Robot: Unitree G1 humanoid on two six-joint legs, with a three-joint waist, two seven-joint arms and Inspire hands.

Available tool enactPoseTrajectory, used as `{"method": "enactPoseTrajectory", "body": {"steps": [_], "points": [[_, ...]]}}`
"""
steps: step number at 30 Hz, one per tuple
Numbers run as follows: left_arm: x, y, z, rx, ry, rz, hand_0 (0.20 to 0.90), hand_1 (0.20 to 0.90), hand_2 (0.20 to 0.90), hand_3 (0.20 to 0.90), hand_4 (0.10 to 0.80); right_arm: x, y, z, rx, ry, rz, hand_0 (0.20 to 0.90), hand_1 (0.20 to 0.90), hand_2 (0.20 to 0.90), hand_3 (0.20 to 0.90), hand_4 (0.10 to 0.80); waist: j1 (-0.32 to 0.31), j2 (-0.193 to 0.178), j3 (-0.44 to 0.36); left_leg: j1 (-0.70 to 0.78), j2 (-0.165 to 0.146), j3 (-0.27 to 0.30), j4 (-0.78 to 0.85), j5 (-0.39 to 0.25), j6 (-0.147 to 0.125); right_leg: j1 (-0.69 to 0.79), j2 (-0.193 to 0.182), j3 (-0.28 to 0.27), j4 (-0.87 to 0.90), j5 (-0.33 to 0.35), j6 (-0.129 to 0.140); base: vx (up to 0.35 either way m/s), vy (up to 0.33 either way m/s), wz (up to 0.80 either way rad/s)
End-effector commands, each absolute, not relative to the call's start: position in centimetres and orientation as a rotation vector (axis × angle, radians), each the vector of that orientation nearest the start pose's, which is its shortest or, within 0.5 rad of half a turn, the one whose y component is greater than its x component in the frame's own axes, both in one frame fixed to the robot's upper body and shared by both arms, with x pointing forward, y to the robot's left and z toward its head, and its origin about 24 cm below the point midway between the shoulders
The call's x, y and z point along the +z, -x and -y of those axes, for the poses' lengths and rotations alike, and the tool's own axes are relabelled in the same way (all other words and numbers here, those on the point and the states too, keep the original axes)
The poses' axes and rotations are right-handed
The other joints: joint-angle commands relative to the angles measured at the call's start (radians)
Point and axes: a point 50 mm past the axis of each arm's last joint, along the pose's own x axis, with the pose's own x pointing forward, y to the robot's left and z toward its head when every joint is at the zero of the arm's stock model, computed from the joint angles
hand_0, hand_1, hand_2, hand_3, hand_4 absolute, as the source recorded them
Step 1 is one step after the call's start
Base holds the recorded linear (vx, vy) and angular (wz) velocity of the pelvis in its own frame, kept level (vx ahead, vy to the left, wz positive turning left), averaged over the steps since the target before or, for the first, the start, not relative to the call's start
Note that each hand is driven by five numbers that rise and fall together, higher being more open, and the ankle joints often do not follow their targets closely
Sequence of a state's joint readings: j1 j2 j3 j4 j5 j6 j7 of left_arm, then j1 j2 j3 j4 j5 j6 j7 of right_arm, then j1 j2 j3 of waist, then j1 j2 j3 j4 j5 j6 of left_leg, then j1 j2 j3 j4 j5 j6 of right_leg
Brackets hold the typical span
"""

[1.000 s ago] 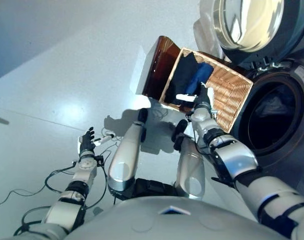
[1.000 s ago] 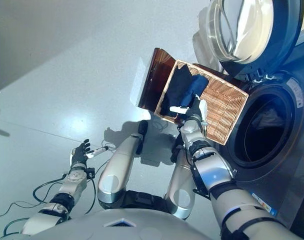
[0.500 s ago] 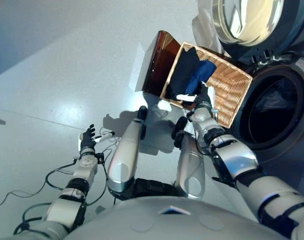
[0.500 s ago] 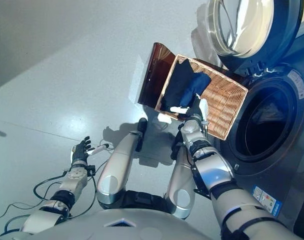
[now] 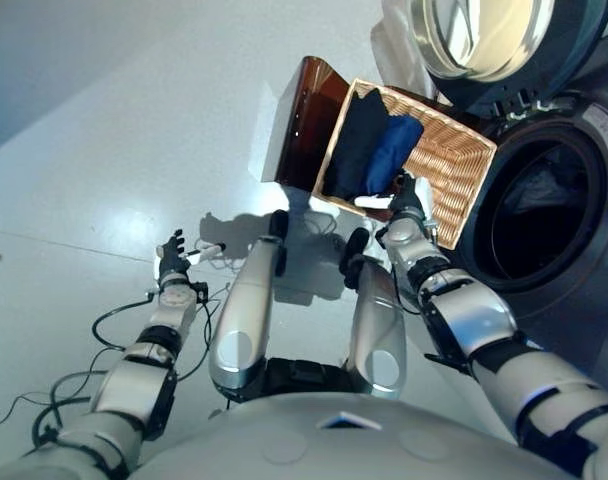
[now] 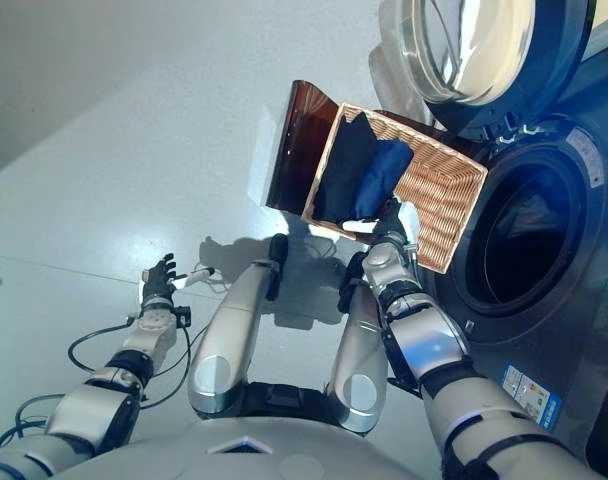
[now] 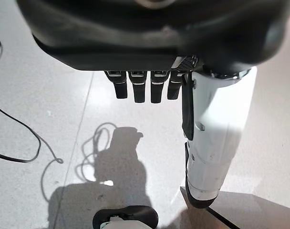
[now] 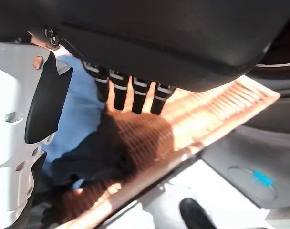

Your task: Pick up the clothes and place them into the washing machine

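A wicker basket stands on the floor beside the washing machine, whose round door is swung open. In the basket lie a black garment and a blue garment. My right hand hovers open at the basket's near rim, its fingers over the wicker just beside the blue garment, holding nothing. My left hand hangs open over the bare floor far to the left, away from the basket. Some cloth shows dimly inside the drum.
A dark brown lid or panel leans against the basket's left side. Grey floor stretches out to the left of the basket. The machine's front fills the right side.
The whole picture has shifted, so the camera has moved. My right hand stays at the basket's near rim and my left hand stays open over the floor.
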State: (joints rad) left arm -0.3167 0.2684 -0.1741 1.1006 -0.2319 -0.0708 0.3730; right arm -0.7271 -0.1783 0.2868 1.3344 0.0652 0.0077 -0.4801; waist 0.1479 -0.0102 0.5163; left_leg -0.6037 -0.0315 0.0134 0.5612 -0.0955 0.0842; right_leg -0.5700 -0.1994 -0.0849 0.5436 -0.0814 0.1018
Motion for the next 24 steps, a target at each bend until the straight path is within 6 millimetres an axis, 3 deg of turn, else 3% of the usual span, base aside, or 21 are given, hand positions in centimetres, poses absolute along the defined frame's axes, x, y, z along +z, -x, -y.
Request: {"method": "enactPoseTrajectory", "body": {"steps": [1, 7, 8, 12, 13, 15, 17, 20, 24], "points": [[-9.3, -22.3, -26.0, 0.516, -0.341, -0.738, 0.9, 0.9, 0.9, 0.9, 0.8, 0.0, -34.4, 20.7, -0.401, 0.583, -0.448, 0.9, 0.9, 0.9, 0.9, 0.8, 0.008, 0.01, -0.026, -0.029, -0.008, 0.021, 0.005, -0.029, -0.063, 0.006, -0.007, 0.025, 0.046, -0.046, -0.028, 0.0, 0.0, 0.0], [-9.3, -22.3, -26.2, 0.532, -0.339, -0.751, 0.9, 0.9, 0.9, 0.9, 0.8, 0.2, -34.7, 19.6, -0.396, 0.497, -0.433, 0.9, 0.9, 0.9, 0.9, 0.8, 0.001, 0.005, -0.035, -0.022, -0.007, 0.025, -0.005, -0.029, -0.061, 0.008, -0.007, 0.027, 0.04, -0.04, -0.026, -0.006, 0.004, -0.02], [-9.3, -22.2, -26.3, 0.537, -0.337, -0.751, 0.9, 0.9, 0.9, 0.9, 0.8, 0.3, -34.7, 19.6, -0.398, 0.49, -0.431, 0.9, 0.9, 0.9, 0.9, 0.8, 0.0, 0.006, -0.038, -0.029, -0.007, 0.03, -0.023, 0.004, -0.055, 0.001, -0.009, 0.021, 0.022, -0.01, -0.032, -0.046, 0.021, -0.07], [-9.1, -22.2, -26.3, 0.537, -0.325, -0.727, 0.9, 0.9, 0.9, 0.9, 0.8, 0.3, -34.8, 19.1, -0.385, 0.487, -0.418, 0.9, 0.9, 0.9, 0.9, 0.8, -0.001, 0.004, -0.056, -0.015, -0.009, 0.033, -0.05, 0.009, -0.055, 0.012, -0.009, 0.024, -0.003, 0.002, -0.028, -0.014, 0.005, -0.01], [-9.8, -19.8, -28.3, 0.558, -0.36, -0.76, 0.9, 0.9, 0.9, 0.9, 0.8, 0.7, -35.0, 19.6, -0.4, 0.472, -0.403, 0.9, 0.9, 0.9, 0.9, 0.8, 0.017, 0.012, -0.059, -0.015, -0.013, 0.028, -0.056, 0.014, -0.056, 0.013, -0.013, 0.017, -0.006, 0.004, -0.026, 0.029, -0.037, 0.04], [-8.6, -19.0, -30.9, 0.606, -0.376, -0.709, 0.9, 0.9, 0.9, 0.9, 0.8, 1.6, -35.3, 20.2, -0.412, 0.463, -0.344, 0.9, 0.9, 0.9, 0.9, 0.8, 0.033, 0.022, -0.059, 0.006, -0.018, 0.018, -0.062, -0.01, -0.063, 0.038, -0.016, 0.017, -0.01, -0.02, -0.015, 0.085, -0.046, 0.02], [-6.5, -20.9, -31.0, 0.58, -0.337, -0.57, 0.9, 0.9, 0.9, 0.9, 0.8, 2.1, -35.5, 20.2, -0.405, 0.458, -0.31, 0.9, 0.9, 0.9, 0.9, 0.8, 0.033, 0.029, -0.051, 0.006, -0.02, 0.022, -0.064, -0.007, -0.063, 0.039, -0.017, 0.015, -0.01, -0.019, -0.013, 0.019, 0.003, 0.03], [-4.9, -22.1, -31.0, 0.565, -0.283, -0.466, 0.9, 0.9, 0.9, 0.9, 0.8, 2.1, -35.4, 20.6, -0.4, 0.455, -0.298, 0.9, 0.9, 0.9, 0.9, 0.8, 0.029, 0.033, -0.046, 0.008, -0.024, 0.02, -0.067, -0.005, -0.062, 0.041, -0.018, 0.012, -0.012, -0.019, -0.012, -0.005, 0.004, 0.01], [-5.0, -21.9, -30.6, 0.543, -0.255, -0.458, 0.9, 0.9, 0.9, 0.9, 0.8, 2.1, -35.3, 21.2, -0.407, 0.458, -0.31, 0.9, 0.9, 0.9, 0.9, 0.8, 0.029, 0.036, -0.05, 0.01, -0.027, 0.021, -0.075, -0.003, -0.062, 0.045, -0.022, 0.01, -0.02, -0.016, -0.01, 0.0, 0.0, 0.0]]}}
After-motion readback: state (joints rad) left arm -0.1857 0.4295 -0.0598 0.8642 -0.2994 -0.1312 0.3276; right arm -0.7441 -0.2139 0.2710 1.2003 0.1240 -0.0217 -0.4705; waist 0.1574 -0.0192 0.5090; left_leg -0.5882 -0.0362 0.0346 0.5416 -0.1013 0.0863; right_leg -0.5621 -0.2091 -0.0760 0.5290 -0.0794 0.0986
